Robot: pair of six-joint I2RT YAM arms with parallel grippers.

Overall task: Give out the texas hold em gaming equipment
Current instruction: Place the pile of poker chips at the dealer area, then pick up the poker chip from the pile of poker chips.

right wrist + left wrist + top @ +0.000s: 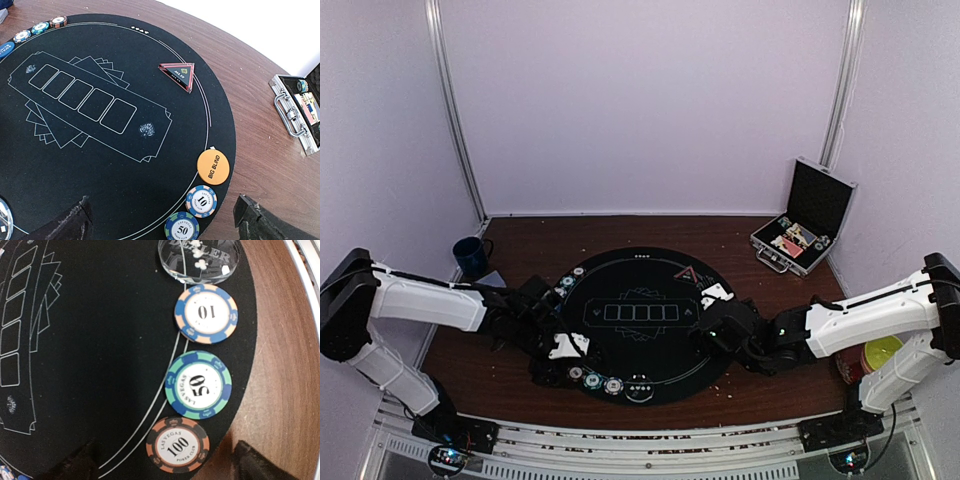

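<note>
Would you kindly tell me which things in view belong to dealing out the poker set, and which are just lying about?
Part of the job: 10 chip, 50 chip, 100 chip, clear dealer button, orange Big Blind disc, red triangle marker, playing cards.

Just lying about: blue mug, yellow bowl, red bowl, open silver-edged case.

Robot lab test booth: plain white panel walls [640, 100], aluminium frame posts [458, 110], slotted mounting rail [620, 445], wooden table [740, 232].

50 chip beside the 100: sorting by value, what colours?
The 50 chip is blue with green edge stripes, white centre; clearest in the left wrist view.
</note>
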